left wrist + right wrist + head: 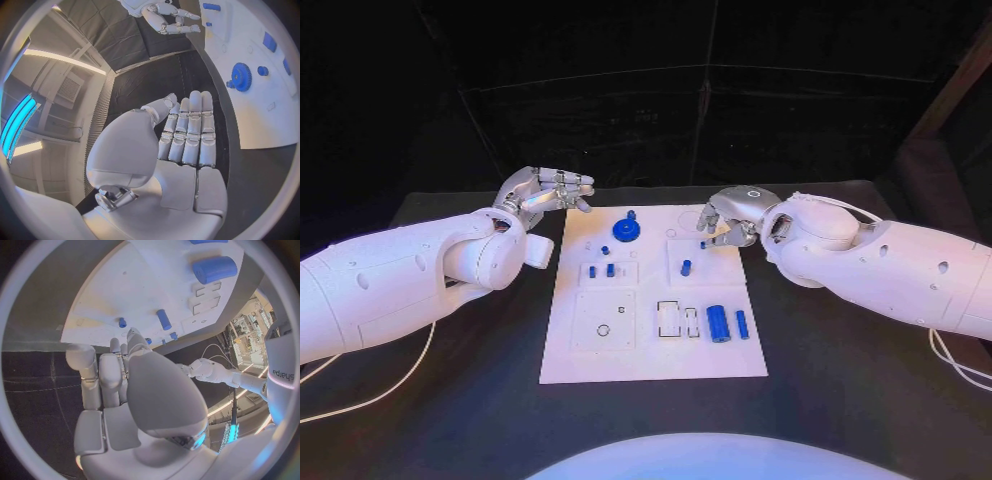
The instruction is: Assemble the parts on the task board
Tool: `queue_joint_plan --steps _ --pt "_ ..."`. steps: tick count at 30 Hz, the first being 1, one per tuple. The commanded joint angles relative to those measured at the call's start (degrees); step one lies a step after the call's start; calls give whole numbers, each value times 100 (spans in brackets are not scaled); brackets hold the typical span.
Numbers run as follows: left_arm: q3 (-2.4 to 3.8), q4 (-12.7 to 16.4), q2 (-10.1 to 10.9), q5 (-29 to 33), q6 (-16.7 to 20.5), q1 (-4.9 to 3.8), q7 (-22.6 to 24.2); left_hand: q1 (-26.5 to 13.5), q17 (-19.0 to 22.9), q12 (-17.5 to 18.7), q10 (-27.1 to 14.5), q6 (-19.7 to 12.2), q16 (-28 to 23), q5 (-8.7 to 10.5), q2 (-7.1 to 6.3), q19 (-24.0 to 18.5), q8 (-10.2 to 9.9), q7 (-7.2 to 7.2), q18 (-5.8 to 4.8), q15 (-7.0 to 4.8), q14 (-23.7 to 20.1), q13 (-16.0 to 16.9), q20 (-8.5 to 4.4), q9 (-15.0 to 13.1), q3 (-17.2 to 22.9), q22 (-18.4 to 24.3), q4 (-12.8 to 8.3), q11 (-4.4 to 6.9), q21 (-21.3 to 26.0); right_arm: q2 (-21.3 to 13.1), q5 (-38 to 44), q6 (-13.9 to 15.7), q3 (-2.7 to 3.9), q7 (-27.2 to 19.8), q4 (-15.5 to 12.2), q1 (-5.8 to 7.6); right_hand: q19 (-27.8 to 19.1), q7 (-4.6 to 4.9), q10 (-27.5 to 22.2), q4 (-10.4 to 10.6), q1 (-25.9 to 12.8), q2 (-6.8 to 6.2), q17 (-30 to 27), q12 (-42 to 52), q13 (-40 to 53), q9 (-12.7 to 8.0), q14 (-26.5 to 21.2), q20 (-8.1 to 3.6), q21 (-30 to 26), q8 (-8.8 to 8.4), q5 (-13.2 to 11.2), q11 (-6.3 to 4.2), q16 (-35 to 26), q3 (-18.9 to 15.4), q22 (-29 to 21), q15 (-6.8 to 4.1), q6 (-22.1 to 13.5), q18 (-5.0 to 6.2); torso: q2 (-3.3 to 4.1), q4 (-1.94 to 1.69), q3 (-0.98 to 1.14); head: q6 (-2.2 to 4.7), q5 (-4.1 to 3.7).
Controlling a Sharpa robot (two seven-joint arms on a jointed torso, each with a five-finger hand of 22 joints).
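Looks like early days: the gear (627, 230) stands near the board's (574, 360) far edge, but a cylinder (718, 323) and peg (741, 323) lie loose near its right edge. Left hand (548, 190) and right hand (726, 226) both hold nothing, fingers apart.

White task board (651, 350) on black table (473, 410)

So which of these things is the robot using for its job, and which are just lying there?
For the job:
task board
blue gear
big blue cylinder
small blue pegs
left hand
right hand

Just there:
black table
white cable
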State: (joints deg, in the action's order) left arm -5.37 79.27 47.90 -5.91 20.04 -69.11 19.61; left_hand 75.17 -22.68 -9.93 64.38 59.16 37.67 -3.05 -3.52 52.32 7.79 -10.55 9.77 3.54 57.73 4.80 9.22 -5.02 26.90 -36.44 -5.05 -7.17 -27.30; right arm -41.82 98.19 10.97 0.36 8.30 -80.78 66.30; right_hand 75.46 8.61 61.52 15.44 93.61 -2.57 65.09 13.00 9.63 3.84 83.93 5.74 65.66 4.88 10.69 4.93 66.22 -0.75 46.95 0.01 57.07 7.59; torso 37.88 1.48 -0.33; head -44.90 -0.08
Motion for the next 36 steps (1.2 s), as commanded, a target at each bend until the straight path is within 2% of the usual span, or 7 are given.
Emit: queue_joint_plan --steps 1,8,19,23,26,36 --pt "6 17 -10 270 -167 -4 196 -9 5 -29 -57 -31 -32 20 48 27 28 -28 59 1 31 -6 20 8 14 10 -29 0 20 49 208 -218 2 111 47 -7 37 46 -15 -4 59 -21 -2 -35 -17 7 183 18 31 -19 -25 28 25 46 5 32 14 -21 1 -1 -8 -16 -8" --pt "6 40 -22 280 -227 -3 194 -5 33 -38 -61 -35 -67 18 69 38 33 -39 60 3 61 -10 22 10 6 22 -31 -5 25 161 208 -479 2 123 187 -46 27 16 33 -21 120 -12 -19 -102 -147 17 179 19 32 -11 85 13 21 236 -2 25 93 -14 -3 -11 -3 -36 -8" --pt "5 39 -35 282 -297 -3 193 17 59 -50 -63 -32 -100 17 102 49 43 -36 61 3 87 -14 21 10 8 32 -44 -4 26 299 152 -674 2 127 371 -70 36 2 151 -6 116 -27 -17 -173 -287 19 181 5 58 -15 196 -2 38 471 31 6 182 -18 0 -1 0 -39 -10" --pt "5 49 -15 282 -303 -3 184 21 65 -53 -64 -29 -109 17 110 51 47 -32 61 3 93 -15 21 9 7 34 -47 -3 26 325 123 -720 2 132 387 -78 65 -9 232 -21 135 -12 10 -195 -342 24 189 -2 102 -5 204 -18 73 620 97 -6 247 -27 18 -4 1 -24 -11" --pt "5 51 -11 282 -314 -3 182 14 73 -54 -70 -31 -120 18 103 49 48 -29 59 5 96 -17 23 10 -4 38 -48 -4 29 353 108 -765 2 131 403 -93 147 -19 330 -57 178 17 116 -221 -384 29 220 -13 229 9 139 -38 187 811 293 -25 327 -59 1 -5 0 -54 3" --pt "5 53 -11 282 -340 -3 179 10 81 -55 -76 -33 -131 18 96 46 50 -27 58 7 99 -20 24 11 -13 43 -50 -4 33 389 75 -803 2 134 430 -129 219 -27 516 -94 20 -128 163 -364 -508 23 220 -19 375 -21 133 -51 261 1249 496 -44 443 -90 0 0 -3 -74 13"
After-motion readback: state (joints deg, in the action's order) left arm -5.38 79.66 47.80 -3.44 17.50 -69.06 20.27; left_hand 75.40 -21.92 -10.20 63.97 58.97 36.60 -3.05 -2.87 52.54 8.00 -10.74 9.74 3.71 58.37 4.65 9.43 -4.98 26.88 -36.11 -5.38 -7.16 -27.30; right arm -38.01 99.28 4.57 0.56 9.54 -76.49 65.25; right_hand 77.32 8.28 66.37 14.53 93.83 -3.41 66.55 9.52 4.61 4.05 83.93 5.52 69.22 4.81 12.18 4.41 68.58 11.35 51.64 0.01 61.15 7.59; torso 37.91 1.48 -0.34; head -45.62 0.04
